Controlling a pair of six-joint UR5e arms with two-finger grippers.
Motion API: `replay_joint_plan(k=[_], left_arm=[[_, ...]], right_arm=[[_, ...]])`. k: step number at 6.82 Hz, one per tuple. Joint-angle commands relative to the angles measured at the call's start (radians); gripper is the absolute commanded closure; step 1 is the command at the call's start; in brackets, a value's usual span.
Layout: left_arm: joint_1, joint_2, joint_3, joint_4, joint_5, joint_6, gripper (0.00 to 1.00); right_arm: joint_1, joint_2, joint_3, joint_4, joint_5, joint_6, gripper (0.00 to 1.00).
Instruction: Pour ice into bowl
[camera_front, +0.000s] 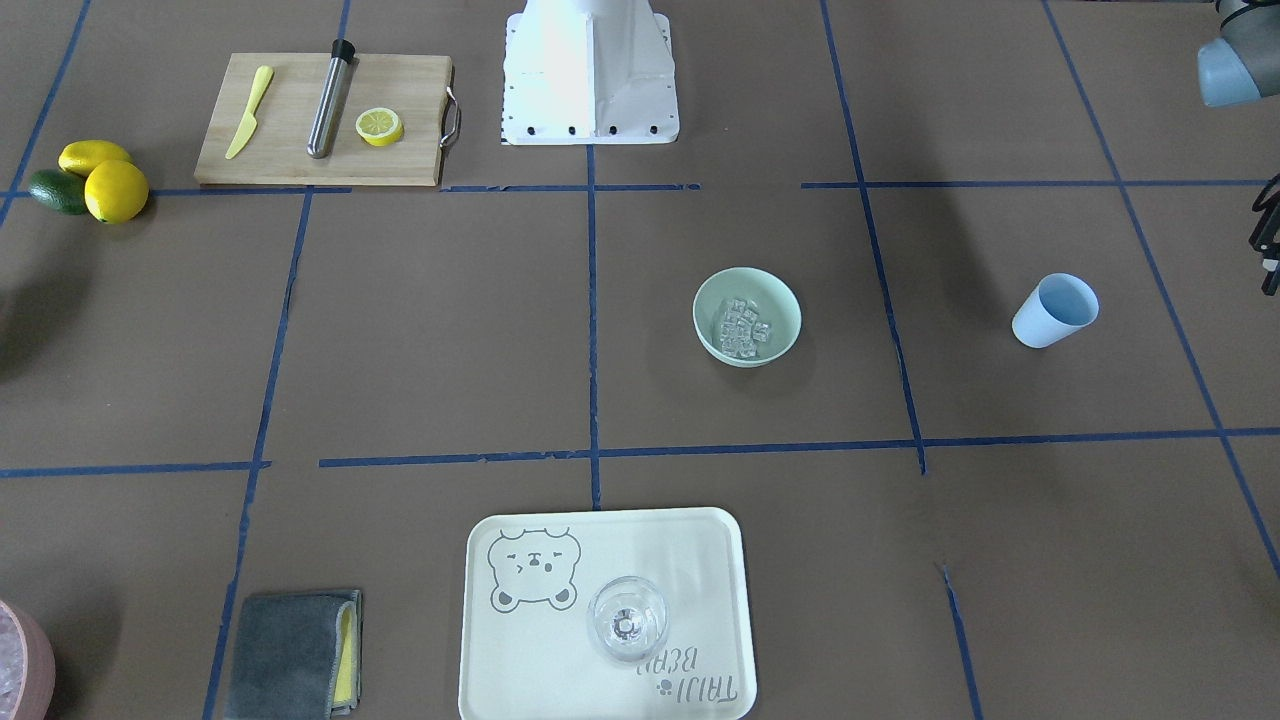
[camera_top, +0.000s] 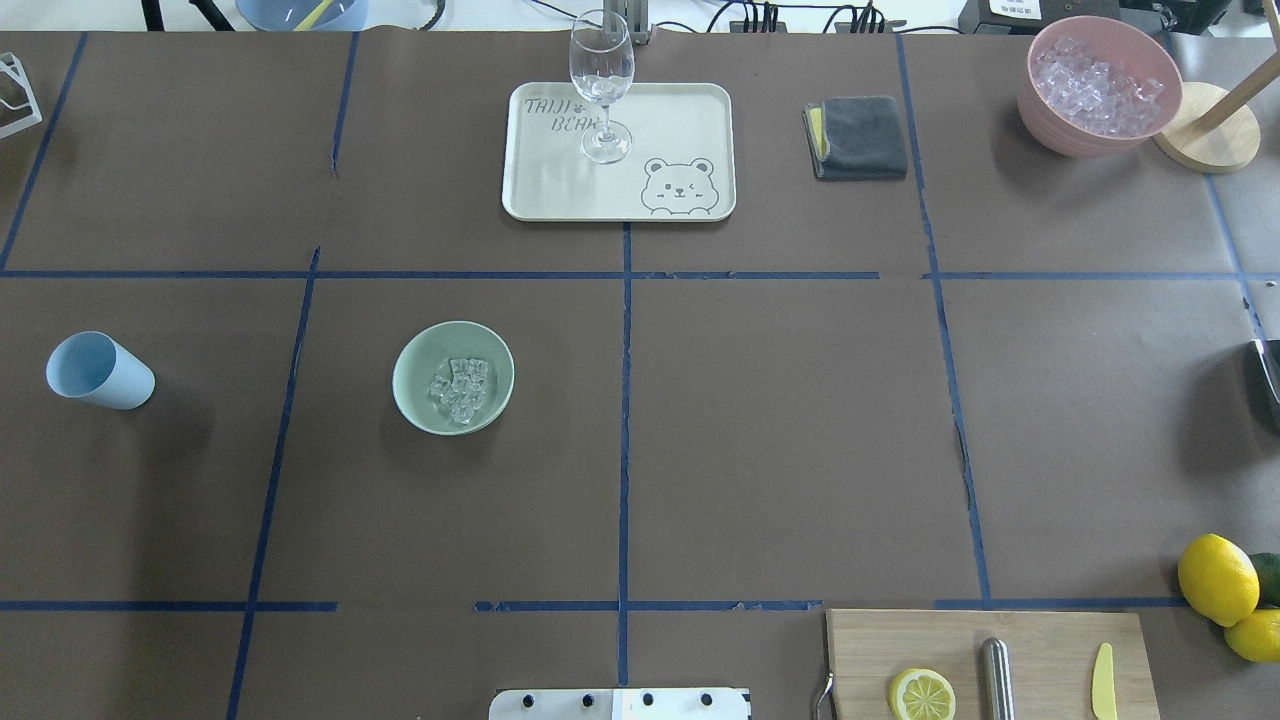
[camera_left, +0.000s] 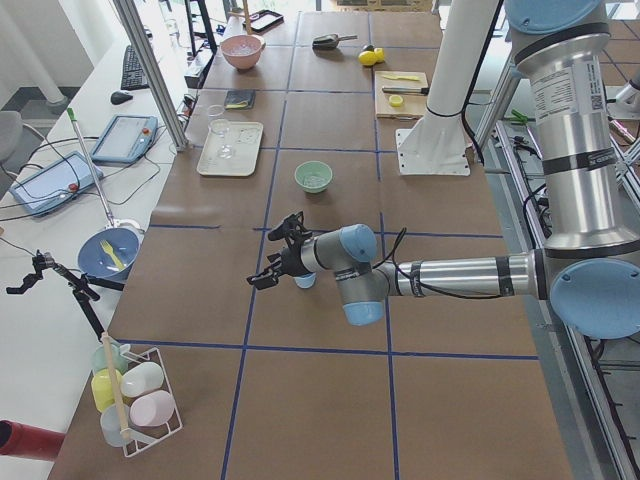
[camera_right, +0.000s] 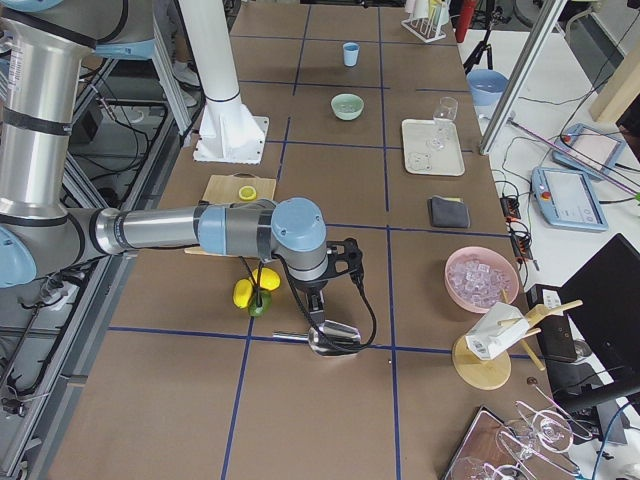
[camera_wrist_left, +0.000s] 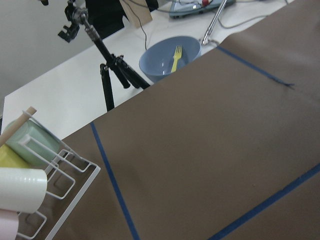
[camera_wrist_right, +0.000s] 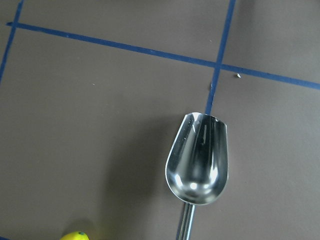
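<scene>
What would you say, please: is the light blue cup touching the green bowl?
Apart. The overhead view shows the cup well to the left of the bowl, with bare brown table between them.

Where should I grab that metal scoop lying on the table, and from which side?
Best by its thin straight handle, coming down from above with the jaws closing across it. The metal scoop lies flat on the table, hollow side up. Its scooping end is wide and rounded, likely a slippery hold, while the handle is narrow.
</scene>
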Motion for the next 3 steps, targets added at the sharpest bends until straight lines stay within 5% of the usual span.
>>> replay_joint_plan(k=[1, 3], left_arm=[[-0.109, -0.021, -0.002, 0.339, -0.255, 0.030, 0.00], [-0.123, -0.021, -0.020, 0.540, -0.303, 0.099, 0.00]], right_arm=[[-0.091, 0.044, 0.006, 0.106, 0.034, 0.144, 0.00], [-0.238, 0.104, 0.003, 0.321, 0.033, 0.478, 0.00]])
